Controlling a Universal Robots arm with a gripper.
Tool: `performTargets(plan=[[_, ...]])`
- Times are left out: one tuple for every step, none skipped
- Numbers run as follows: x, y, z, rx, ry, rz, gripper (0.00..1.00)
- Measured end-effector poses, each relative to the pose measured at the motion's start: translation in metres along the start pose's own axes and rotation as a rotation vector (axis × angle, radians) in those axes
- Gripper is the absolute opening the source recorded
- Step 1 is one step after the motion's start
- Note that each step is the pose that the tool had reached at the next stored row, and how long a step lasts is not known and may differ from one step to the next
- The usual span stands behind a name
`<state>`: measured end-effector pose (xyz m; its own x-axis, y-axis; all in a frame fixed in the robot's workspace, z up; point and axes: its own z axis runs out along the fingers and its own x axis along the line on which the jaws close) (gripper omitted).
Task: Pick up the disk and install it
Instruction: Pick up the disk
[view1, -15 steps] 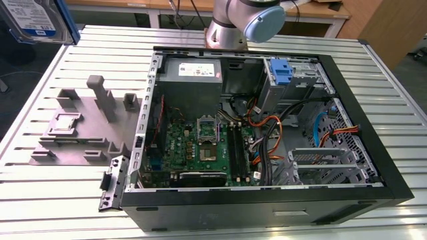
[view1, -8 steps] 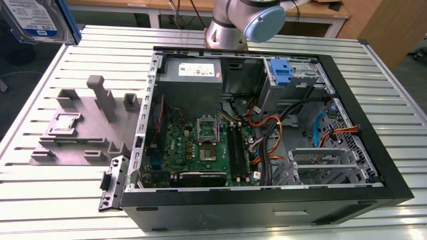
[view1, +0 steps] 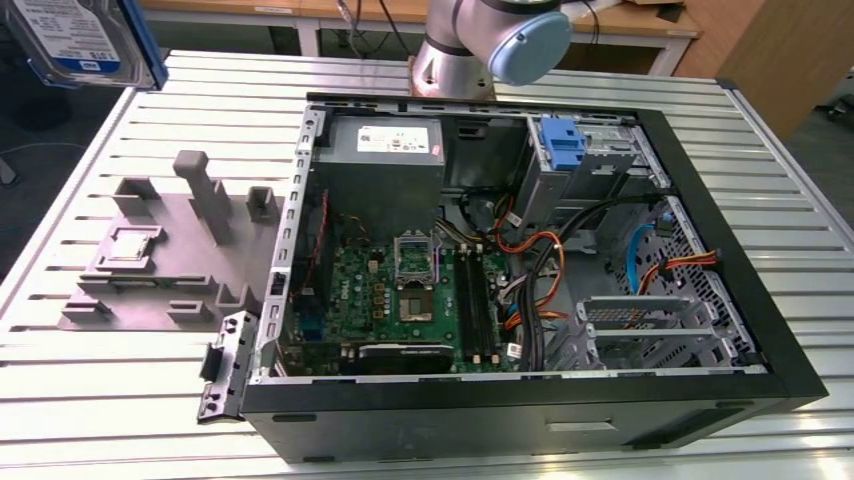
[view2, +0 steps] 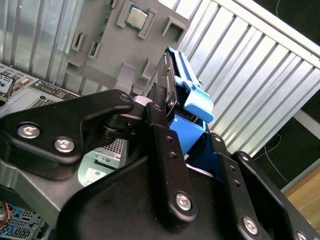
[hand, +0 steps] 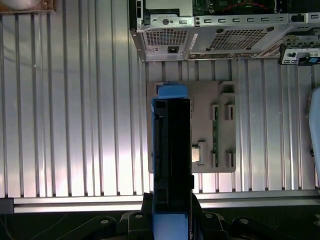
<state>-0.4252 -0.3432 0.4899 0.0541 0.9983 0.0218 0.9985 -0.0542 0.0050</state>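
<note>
**Disk** (view1: 78, 38): grey metal drive with a white-and-blue label and a blue bracket (view2: 192, 100) round its edges. It is held in the air, clear of the table, at the far corner on the exterior view's left. It is well apart from the case. In the first wrist view the disk (hand: 172, 150) is edge-on, hanging over the fixture.

**Gripper** (view2: 185, 117): black, with its fingers (view2: 162, 145) pinching the disk from both sides, against the bracket.

**Arm** (view1: 487, 40): grey and light blue, at the far edge of the table, behind the case.

**Table** (view1: 107, 400): slatted aluminium top.

**Case** (view1: 534, 410): black tower lying on its side, open on top, on the exterior view's right.
- Power supply (view1: 387, 140): grey box with a white sticker, in the far part.
- Cage (view1: 607, 150): silver, with a blue latch (view1: 561, 145), just right of the power supply.
- Motherboard (view1: 400, 300): green, in the near left part.
- Second cage (view1: 654, 325): silver, near right.
- Cables (view1: 547, 270): orange and black, between motherboard and cages.

**Fixture** (view1: 147, 290): grey moulded block with upright posts, on the table just left of the case.

**Chip** (view1: 130, 245): square and silver, seated in a recess of the fixture.
</note>
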Motion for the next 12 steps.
performTargets(plan=[[0.0001,0.0021,0.0,0.0,0.0,0.0,0.37],[0.0002,0.0045,0.0,0.0,0.0,0.0,0.37],[0.0004,0.0074,0.0001,0.0,0.0,0.0,0.37],[0.0005,0.0102,0.0001,0.0,0.0,0.0,0.37],[0.0007,0.013,0.0,0.0001,-0.0001,0.0,0.37],[0.0009,0.0158,0.0001,0.0001,0.0,0.0,0.37],[0.001,0.0188,0.0001,0.0,0.0,0.0,0.37],[0.0011,0.0215,0.0002,0.0,0.0,0.0,0.37],[0.0013,0.0239,0.0002,0.0,0.0,0.0,0.37],[0.0014,0.0263,0.0001,0.0001,-0.0001,0.0,0.37],[0.0016,0.029,0.0002,0.0001,-0.0001,0.0,0.37],[0.0017,0.0311,0.0002,0.0001,-0.0001,0.0,0.37]])
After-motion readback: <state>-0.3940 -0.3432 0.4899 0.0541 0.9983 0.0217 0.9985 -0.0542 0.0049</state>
